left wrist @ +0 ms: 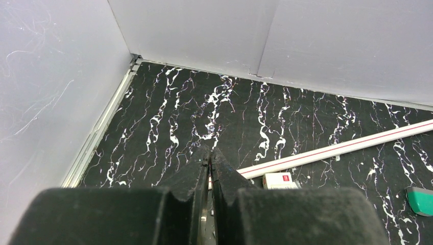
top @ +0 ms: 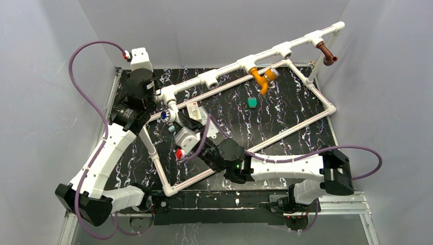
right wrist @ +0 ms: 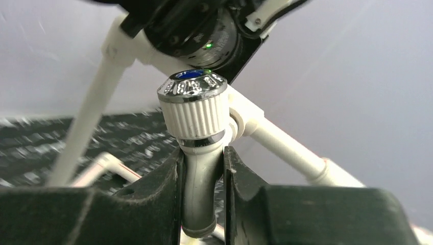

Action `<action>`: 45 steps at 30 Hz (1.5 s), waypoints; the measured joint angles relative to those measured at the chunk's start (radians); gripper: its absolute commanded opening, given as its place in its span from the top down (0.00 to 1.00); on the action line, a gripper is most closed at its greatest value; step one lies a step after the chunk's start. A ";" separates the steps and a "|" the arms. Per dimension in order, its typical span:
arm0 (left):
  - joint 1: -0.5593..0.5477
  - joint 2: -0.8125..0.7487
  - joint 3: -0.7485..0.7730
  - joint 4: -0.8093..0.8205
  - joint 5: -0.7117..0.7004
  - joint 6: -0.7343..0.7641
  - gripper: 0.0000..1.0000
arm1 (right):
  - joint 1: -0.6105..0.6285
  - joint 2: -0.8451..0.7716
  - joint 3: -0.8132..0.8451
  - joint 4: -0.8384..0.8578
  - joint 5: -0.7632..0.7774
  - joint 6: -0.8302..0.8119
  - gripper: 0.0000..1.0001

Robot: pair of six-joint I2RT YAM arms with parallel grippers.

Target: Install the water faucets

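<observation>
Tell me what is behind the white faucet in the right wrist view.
Behind the white faucet: a white pipe fitting and the left arm's black joint. Its knob covers where faucet meets fitting.

The top external camera looks down from above and behind the arm bases, far enough back to take in the whole counter (top: 286, 117) and the pipe frame (top: 230, 69). The left wrist camera sits low behind the left end effector (left wrist: 209, 153) and faces across the counter toward a wall corner (left wrist: 135, 57). The teal piece (left wrist: 421, 199) at its edge also shows from above. The right wrist camera looks past the right end effector (right wrist: 203, 161), very close on the white faucet (right wrist: 194, 112), which the overhead view shows at the frame's left end.
</observation>
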 measured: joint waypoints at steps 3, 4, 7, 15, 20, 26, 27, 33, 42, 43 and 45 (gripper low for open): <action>-0.001 0.000 0.000 -0.001 0.000 0.000 0.96 | -0.007 0.000 -0.029 0.096 0.020 0.216 0.99; -0.001 0.000 0.000 0.000 0.000 0.000 0.96 | -0.008 0.000 -0.032 0.114 0.031 0.285 0.99; -0.001 0.000 0.000 -0.001 0.000 0.000 0.96 | -0.011 0.004 -0.047 0.173 0.070 0.479 0.99; -0.005 0.000 0.000 -0.004 -0.002 -0.003 0.96 | -0.018 0.021 -0.108 0.340 0.204 1.035 0.99; -0.006 -0.001 0.000 -0.005 -0.002 -0.004 0.96 | -0.028 0.027 -0.140 0.378 0.257 1.394 0.99; -0.006 -0.001 0.000 -0.003 -0.002 -0.002 0.96 | -0.038 0.021 -0.153 0.319 0.295 1.819 0.99; -0.006 -0.001 0.000 -0.003 -0.002 -0.001 0.96 | -0.039 0.015 -0.153 0.290 0.296 1.887 0.99; -0.006 -0.001 0.000 -0.003 -0.002 0.000 0.96 | -0.043 -0.030 -0.145 0.121 0.293 2.137 0.86; -0.006 -0.001 0.000 -0.004 -0.002 -0.001 0.96 | -0.046 -0.044 -0.153 0.085 0.276 2.197 0.54; -0.006 -0.001 0.000 -0.003 -0.002 0.000 0.96 | -0.047 -0.051 -0.166 0.088 0.264 2.191 0.51; -0.006 -0.001 0.000 -0.002 -0.003 0.000 0.96 | -0.044 -0.068 -0.193 0.092 0.241 2.182 0.45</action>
